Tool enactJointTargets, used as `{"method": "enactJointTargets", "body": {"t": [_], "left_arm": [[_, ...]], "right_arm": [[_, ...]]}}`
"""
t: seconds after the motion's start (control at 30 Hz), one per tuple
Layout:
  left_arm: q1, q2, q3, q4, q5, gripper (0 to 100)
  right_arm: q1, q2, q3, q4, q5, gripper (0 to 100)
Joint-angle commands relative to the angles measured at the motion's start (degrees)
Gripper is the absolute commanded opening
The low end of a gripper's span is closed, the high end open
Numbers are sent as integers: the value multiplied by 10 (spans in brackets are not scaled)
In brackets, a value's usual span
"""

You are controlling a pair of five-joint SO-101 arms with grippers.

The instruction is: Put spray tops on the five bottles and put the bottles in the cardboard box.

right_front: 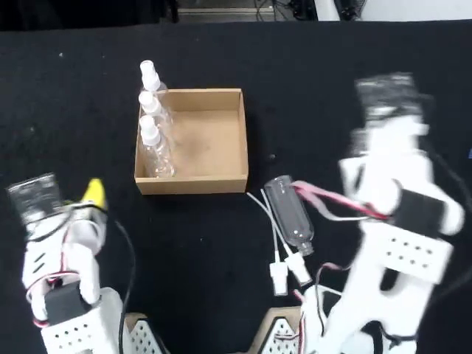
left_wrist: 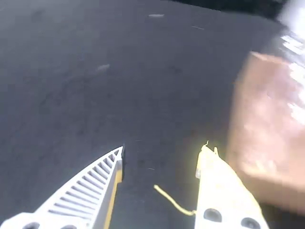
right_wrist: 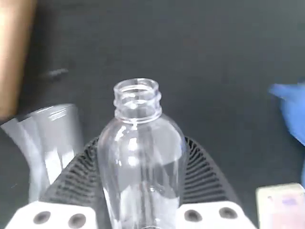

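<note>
White ridged left gripper (left_wrist: 162, 150) hangs partly open over the black table (right_front: 74, 110), holding nothing (probably waiting its turn). Next, the brown cardboard box (right_front: 192, 183) has three clear plastic bottles with white spray tops (right_front: 156, 151) standing along its left wall, so two more can fit. One bare clear bottle (right_front: 289, 214) lies by two loose white spray tops (right_front: 299, 270). The right gripper (right_wrist: 142, 143) squeezes another clear bottle (right_wrist: 137, 102), its open neck poking out, ready for a top.

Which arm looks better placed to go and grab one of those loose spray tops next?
Probably the left: the left pincer is open and empty, while the right pincer is shut on an uncapped bottle. Two spray tops lie loose, untouched.
</note>
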Motion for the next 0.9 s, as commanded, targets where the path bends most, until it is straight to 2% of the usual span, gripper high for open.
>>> {"method": "enactJointTargets", "body": {"t": [0.0, 0.13, 0.33, 0.5, 0.67, 0.77, 0.87], "left_arm": [[117, 2, -46, 16, -127, 235], [188, 2, -65, 46, -173, 237], [304, 17, -151, 89, -200, 237], [391, 130, -224, 91, -206, 235], [513, 282, -284, 91, -206, 235], [575, 361, -275, 47, -203, 234], [617, 435, -247, -50, -182, 234]], "right_arm": [[125, 22, -3, -69, 11, 21], [186, 63, 52, -140, 11, 21], [225, 117, 105, -229, 7, 21], [257, 160, 101, -248, 6, 21], [294, 194, 90, -268, 7, 21], [310, 210, 84, -268, 11, 21], [318, 219, 82, -268, 11, 21]]}}
